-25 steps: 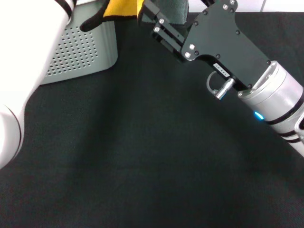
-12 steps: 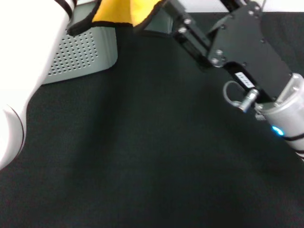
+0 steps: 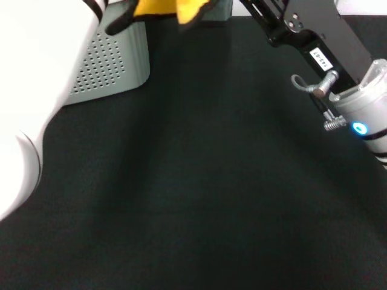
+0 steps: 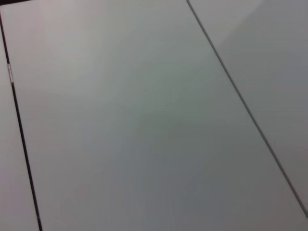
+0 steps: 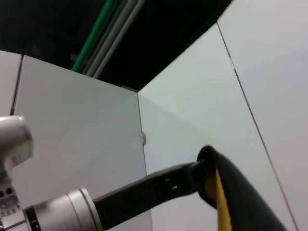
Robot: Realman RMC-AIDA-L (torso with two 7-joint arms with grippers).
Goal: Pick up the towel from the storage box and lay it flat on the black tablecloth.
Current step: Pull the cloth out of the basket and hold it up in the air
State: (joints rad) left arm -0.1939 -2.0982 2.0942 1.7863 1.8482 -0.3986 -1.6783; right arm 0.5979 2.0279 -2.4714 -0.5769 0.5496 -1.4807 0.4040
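Observation:
The orange-yellow towel (image 3: 160, 7) hangs in the air at the far edge of the head view, above the light grey storage box (image 3: 112, 66). In the right wrist view its black-bordered edge (image 5: 219, 207) shows close by. There my left gripper (image 5: 199, 166) reaches in from its silver wrist and is shut on the towel's corner. My right gripper (image 3: 302, 30) is raised at the far right, and its tip runs out past the top of the head view beside the towel. The black tablecloth (image 3: 193, 181) covers the table below.
My white left arm (image 3: 36, 90) fills the near left of the head view, in front of the box. Something dark grey (image 3: 219, 9) sits at the far edge behind the towel. The left wrist view shows only pale panels (image 4: 144, 120).
My right gripper has risen and moved away to the right. The towel has stayed about where it was, at the top edge.

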